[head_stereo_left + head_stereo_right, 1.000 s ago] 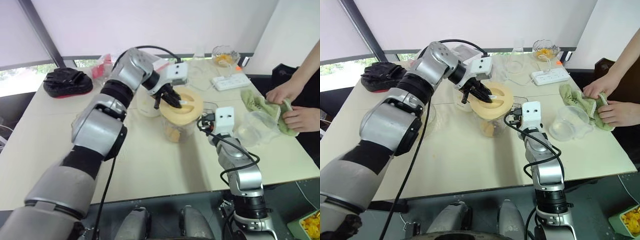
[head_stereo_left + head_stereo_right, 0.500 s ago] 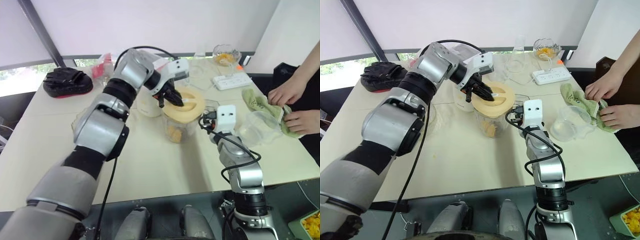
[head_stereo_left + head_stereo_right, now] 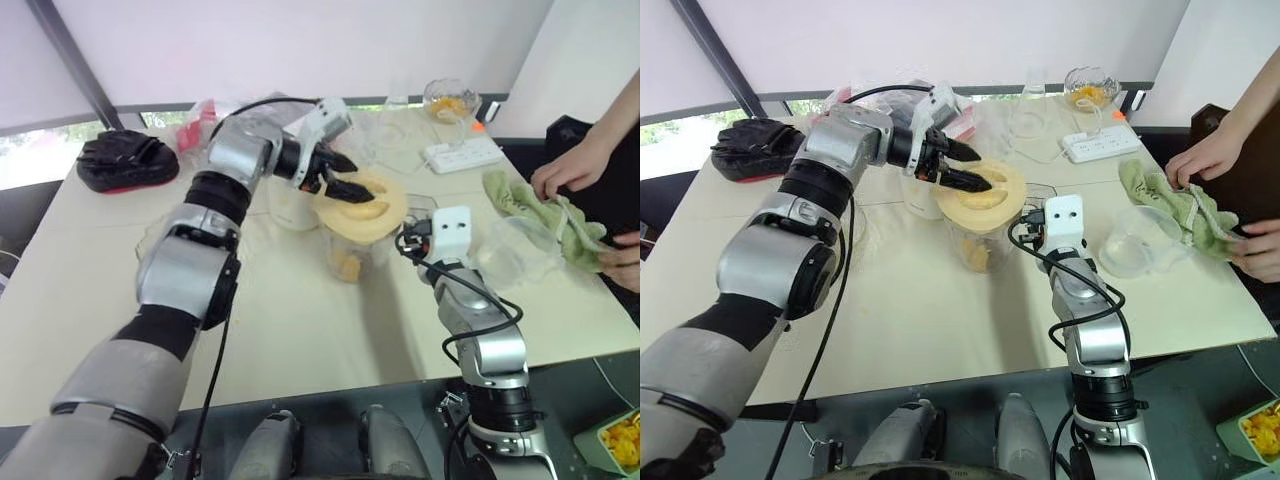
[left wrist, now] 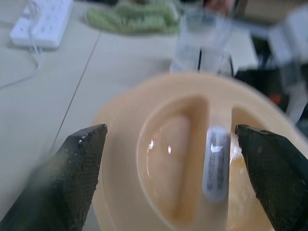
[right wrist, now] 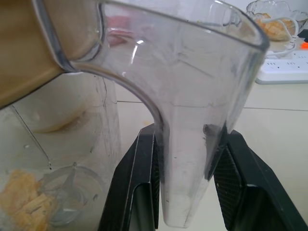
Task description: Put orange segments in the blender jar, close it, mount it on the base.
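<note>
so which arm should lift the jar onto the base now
Right. The right gripper is already clamped on the jar handle, while the left gripper is open above the lid. The base stands just behind the jar.

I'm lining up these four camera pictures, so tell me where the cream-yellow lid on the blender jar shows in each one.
Left eye view: lid near upper centre, atop the blender jar.
Right eye view: lid upper centre, under the left end effector.
Left wrist view: lid across the lower middle.
Right wrist view: lid at the upper left corner.
Shared landmark: white power strip.
</note>
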Controlling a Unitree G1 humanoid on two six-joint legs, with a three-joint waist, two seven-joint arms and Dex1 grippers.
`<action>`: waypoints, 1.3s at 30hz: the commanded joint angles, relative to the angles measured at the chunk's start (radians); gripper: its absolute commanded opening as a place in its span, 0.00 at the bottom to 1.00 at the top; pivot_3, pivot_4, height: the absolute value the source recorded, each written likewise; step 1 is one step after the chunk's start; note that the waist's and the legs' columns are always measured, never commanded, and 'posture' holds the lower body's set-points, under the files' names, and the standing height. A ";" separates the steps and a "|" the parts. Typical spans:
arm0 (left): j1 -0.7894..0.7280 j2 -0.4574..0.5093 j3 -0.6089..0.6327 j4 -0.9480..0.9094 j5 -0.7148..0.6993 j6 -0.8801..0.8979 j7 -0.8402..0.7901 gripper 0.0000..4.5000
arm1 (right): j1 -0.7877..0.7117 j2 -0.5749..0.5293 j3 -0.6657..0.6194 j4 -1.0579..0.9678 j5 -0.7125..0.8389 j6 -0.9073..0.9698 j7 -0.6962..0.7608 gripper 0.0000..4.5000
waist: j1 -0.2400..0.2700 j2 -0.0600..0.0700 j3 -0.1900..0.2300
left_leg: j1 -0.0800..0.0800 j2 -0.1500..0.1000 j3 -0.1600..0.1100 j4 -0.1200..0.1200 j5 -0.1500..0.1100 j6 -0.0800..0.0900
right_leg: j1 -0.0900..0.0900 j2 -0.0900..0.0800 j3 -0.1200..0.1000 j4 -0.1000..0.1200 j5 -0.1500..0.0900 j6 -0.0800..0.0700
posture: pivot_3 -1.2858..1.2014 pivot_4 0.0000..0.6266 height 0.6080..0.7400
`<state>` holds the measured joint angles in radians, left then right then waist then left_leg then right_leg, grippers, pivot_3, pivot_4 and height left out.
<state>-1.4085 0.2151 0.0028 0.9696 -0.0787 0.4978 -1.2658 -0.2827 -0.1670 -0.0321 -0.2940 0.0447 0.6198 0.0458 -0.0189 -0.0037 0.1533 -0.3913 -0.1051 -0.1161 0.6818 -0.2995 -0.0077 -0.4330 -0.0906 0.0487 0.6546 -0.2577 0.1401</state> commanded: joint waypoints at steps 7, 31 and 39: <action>0.276 0.089 0.274 -0.662 -0.350 0.318 0.218 0.99 | -0.022 0.010 -0.039 -0.006 0.002 -0.055 -0.021 0.21 | -0.003 0.001 0.000 | 0.000 0.000 0.001 -0.003 0.001 -0.001 | -0.003 0.000 0.002 0.001 0.000 -0.001 | 0.52 0.24 1.00; 1.153 -0.020 0.066 -1.109 -0.211 -0.165 0.653 0.99 | -0.767 -0.085 -0.249 0.177 0.127 0.343 -0.078 0.21 | 0.000 0.007 0.005 | -0.002 -0.001 0.005 -0.006 0.002 -0.003 | -0.007 -0.005 0.001 -0.001 0.002 -0.004 | 0.52 0.24 1.00; 1.187 -0.013 0.052 -1.106 -0.210 -0.209 0.697 0.99 | -1.138 -0.073 -0.185 0.770 0.101 0.157 -0.022 0.21 | -0.004 0.006 0.005 | -0.001 0.000 0.007 -0.015 0.002 -0.003 | -0.009 -0.006 0.001 -0.005 0.003 -0.005 | 0.52 0.24 1.00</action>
<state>-0.2329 0.1962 0.0531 -0.1151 -0.2919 0.3150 -0.5795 -1.3267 -0.2485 -0.2380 0.3966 0.1589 0.8776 0.0107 -0.0231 0.0026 0.1580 -0.3923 -0.1054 -0.1086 0.6667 -0.2973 -0.0109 -0.4424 -0.0966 0.0495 0.6498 -0.2550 0.1356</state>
